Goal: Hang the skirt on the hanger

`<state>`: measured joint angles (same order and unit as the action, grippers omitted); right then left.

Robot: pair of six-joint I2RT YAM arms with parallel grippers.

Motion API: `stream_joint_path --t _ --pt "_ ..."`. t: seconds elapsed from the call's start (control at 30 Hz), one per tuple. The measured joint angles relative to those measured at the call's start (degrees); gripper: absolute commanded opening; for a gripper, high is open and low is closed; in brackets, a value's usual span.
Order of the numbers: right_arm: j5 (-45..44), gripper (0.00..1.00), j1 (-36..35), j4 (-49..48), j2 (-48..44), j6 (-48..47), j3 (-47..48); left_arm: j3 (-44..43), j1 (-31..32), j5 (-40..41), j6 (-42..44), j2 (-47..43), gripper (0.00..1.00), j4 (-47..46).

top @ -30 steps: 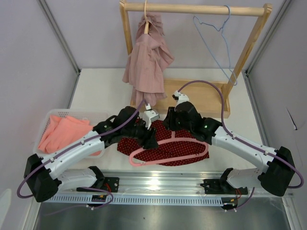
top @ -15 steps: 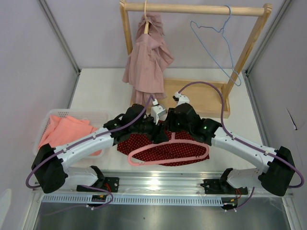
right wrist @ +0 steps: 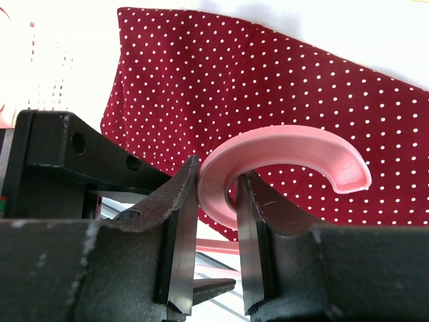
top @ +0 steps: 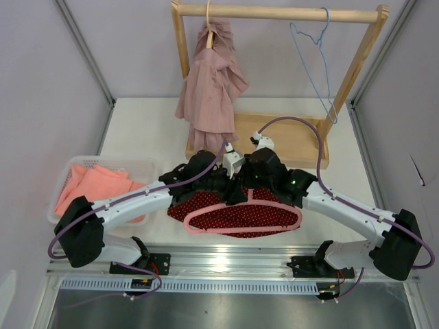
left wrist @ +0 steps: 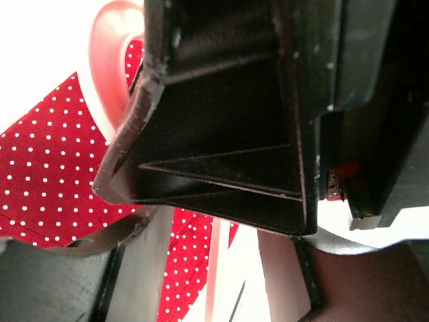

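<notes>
The red white-dotted skirt [top: 236, 214] lies flat on the table near the front. The pink plastic hanger [top: 206, 227] rests over it. My right gripper [top: 251, 186] is shut on the hanger's hook [right wrist: 281, 151], clamped between its two fingers [right wrist: 181, 221] above the skirt [right wrist: 268, 80]. My left gripper [top: 231, 186] sits right beside the right one, over the skirt's top edge. In the left wrist view its jaws stand apart and empty, with the skirt [left wrist: 47, 181] and a pink hanger bar [left wrist: 213, 268] showing below. The right gripper's black body [left wrist: 234, 121] fills most of that view.
A wooden rack [top: 274, 14] stands at the back with a dusty-pink garment [top: 211, 82] and a blue wire hanger [top: 317, 62] on it. A white basket [top: 63, 181] with orange cloth [top: 92, 186] is at the left. A metal rail [top: 226, 264] runs along the front edge.
My left gripper has moved right, up against the right gripper. The pink hanger has swung to lie level across the skirt. The blue wire hanger on the rack has swung.
</notes>
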<state>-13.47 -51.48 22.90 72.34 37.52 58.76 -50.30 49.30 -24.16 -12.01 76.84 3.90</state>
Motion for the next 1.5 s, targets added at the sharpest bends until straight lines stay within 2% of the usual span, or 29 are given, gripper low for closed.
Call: stream_joint_path --t 0.33,0.6,0.9,1.07,1.23,1.5 --pt "0.46 0.0 -0.33 -0.37 0.0 -0.02 0.13 4.15 0.22 2.99 -0.11 -1.7 0.53 -0.09" --pt "0.85 0.0 -0.33 -0.46 0.0 -0.02 0.13 4.37 0.24 3.13 0.02 -2.69 0.43 1.27" --pt "0.74 0.0 0.28 0.17 0.0 -0.02 0.13 1.53 0.07 -0.13 0.5 0.24 0.32 3.17" --pt "0.57 0.0 0.46 0.7 0.0 -0.02 0.13 1.22 0.02 -0.7 0.5 0.66 0.34 3.52" --pt "0.72 0.0 0.46 0.9 0.0 -0.04 0.13 1.2 -0.76 -1.49 0.55 0.68 0.44 3.74" --pt "0.9 0.0 0.61 -0.44 -0.02 -0.07 0.13 1.22 -3.78 -4.76 0.42 0.61 0.42 4.85"
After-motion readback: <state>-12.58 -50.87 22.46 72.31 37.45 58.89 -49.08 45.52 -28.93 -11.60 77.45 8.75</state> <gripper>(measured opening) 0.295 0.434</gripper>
